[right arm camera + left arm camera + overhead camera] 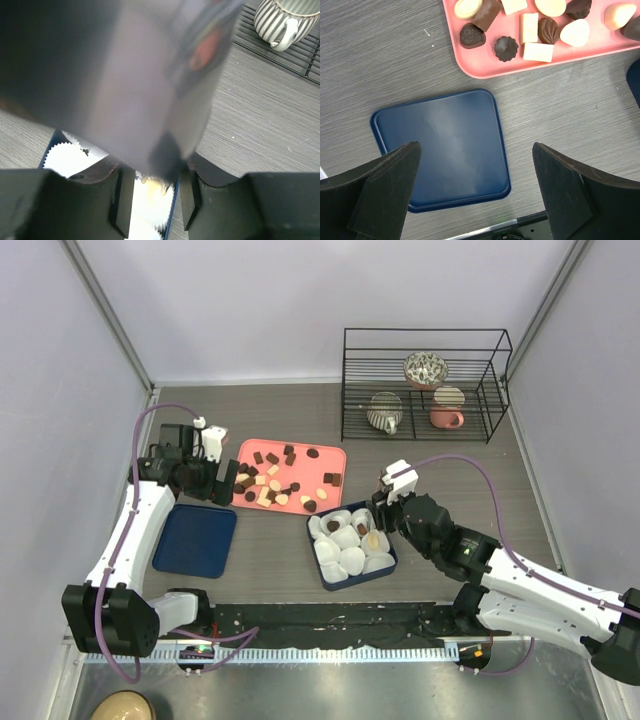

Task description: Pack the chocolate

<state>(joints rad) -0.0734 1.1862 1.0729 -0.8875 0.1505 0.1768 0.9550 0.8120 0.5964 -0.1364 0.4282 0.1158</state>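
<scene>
Several pieces of chocolate [283, 480], dark, brown and cream, lie on a pink tray [330, 455]. A blue box [392, 558] holds white paper cups [352, 560]; three cups at its far side carry a piece, one of them cream [373, 539]. My right gripper [384, 502] hovers over that corner. In the right wrist view its jaws [156, 187] stand apart above a cup with a cream piece [152, 187]; a blurred shape hides the tips. My left gripper [226, 487] is at the tray's left edge, open and empty [476, 165], above a blue lid [445, 145]. Chocolates [506, 48] show at the top.
A black wire rack [425, 385] at the back right holds a bowl and two mugs; the striped mug [280, 17] shows in the right wrist view. The blue lid [195, 538] lies left of the box. A tan bowl [125, 708] sits below the table's near edge.
</scene>
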